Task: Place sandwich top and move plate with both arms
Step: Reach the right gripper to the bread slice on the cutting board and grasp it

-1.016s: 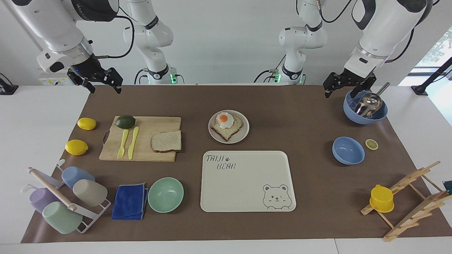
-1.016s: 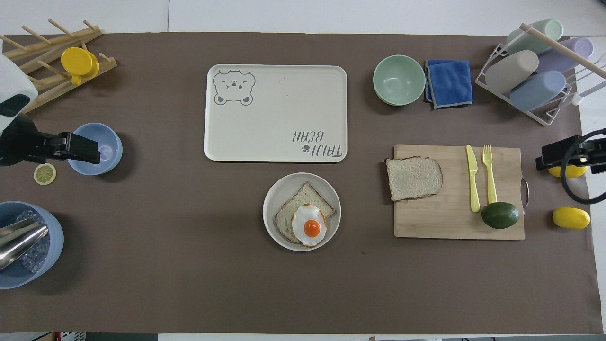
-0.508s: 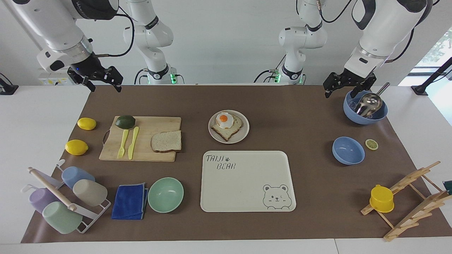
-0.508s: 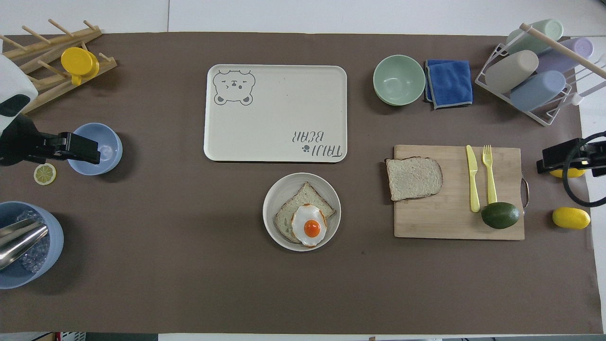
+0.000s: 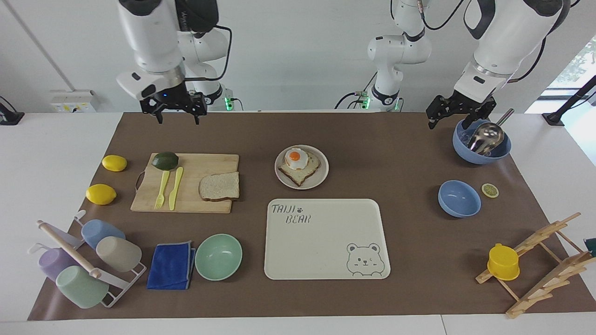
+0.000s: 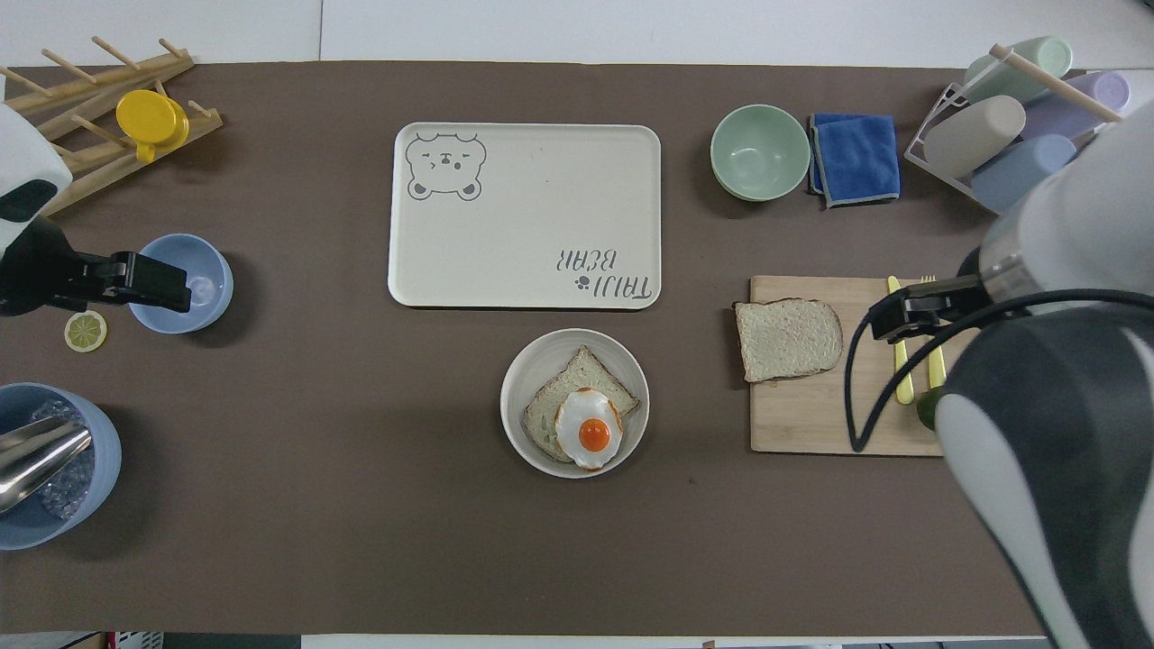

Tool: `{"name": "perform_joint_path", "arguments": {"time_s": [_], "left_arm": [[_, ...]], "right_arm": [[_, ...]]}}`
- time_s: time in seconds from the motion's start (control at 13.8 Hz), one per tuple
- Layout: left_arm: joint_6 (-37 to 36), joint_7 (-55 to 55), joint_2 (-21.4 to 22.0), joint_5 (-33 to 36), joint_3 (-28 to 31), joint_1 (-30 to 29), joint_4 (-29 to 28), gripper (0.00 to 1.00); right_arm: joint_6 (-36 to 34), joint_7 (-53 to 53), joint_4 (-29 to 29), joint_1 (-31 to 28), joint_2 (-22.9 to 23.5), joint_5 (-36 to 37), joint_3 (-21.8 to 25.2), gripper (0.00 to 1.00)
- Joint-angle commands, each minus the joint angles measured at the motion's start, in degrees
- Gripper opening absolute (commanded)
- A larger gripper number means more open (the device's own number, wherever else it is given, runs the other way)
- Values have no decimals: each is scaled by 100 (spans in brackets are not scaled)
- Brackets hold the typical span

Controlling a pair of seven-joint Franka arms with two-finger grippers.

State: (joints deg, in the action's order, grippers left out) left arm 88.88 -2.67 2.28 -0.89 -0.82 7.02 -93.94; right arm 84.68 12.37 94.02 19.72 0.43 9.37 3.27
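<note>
The sandwich top (image 5: 220,186) (image 6: 787,339), a plain bread slice, lies on the wooden cutting board (image 5: 205,163) at the end nearest the plate. The plate (image 5: 316,181) (image 6: 532,370) sits mid-table and carries a toast slice with a fried egg (image 5: 298,164). My right gripper (image 5: 178,117) (image 6: 892,317) hangs open and empty high over the board's cutlery end, well apart from the bread. Over the blue bowls at the left arm's end, my left gripper (image 5: 458,118) (image 6: 176,287) waits open and empty.
A cream bear tray (image 5: 326,251) lies just farther from the robots than the plate. The board also holds a yellow fork and knife (image 5: 168,186) and an avocado (image 5: 165,160). Two lemons, a cup rack, a blue cloth and a mint bowl (image 5: 218,257) surround it.
My right arm has swung in from the table's end toward the middle and now hangs over the cutting board. The left arm, the bread and the plate have not moved.
</note>
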Motion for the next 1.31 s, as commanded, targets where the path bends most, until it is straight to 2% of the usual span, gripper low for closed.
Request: {"name": "perform_joint_path", "arguments": {"time_s": [0.0, 0.07, 0.22, 0.44, 0.58, 0.87, 0.94, 1.09, 1.23], "left_arm": [[-11, 30, 97, 107, -32, -42, -81, 100], [-11, 30, 97, 107, -32, -42, -81, 100], [-11, 30, 97, 107, -32, -42, -81, 100], [-11, 30, 97, 107, -32, -42, -81, 100], [-2, 30, 97, 107, -32, -42, -81, 100], [-11, 30, 97, 107, -32, -42, -81, 100], [-11, 30, 97, 107, -32, -42, -81, 100], [-11, 30, 97, 107, -32, -42, -81, 100], [-11, 30, 97, 107, -32, -42, -81, 100]], "right_arm": [[145, 1094, -330, 653, 797, 266, 7, 100], [276, 1736, -410, 856, 1088, 267, 7, 100], [889, 2320, -298, 990, 1528, 240, -19, 100], [1059, 3164, -149, 1393, 2171, 363, -19, 100], [1566, 3367, 438, 1386, 2111, 679, -28, 100], [2112, 3281, 1029, 1141, 1953, 846, -28, 100], [2314, 3184, 1230, 1070, 1909, 934, -28, 98], [2588, 3052, 1583, 1034, 1812, 1110, -28, 87], [2615, 2999, 1663, 938, 1785, 1163, -28, 84]]}}
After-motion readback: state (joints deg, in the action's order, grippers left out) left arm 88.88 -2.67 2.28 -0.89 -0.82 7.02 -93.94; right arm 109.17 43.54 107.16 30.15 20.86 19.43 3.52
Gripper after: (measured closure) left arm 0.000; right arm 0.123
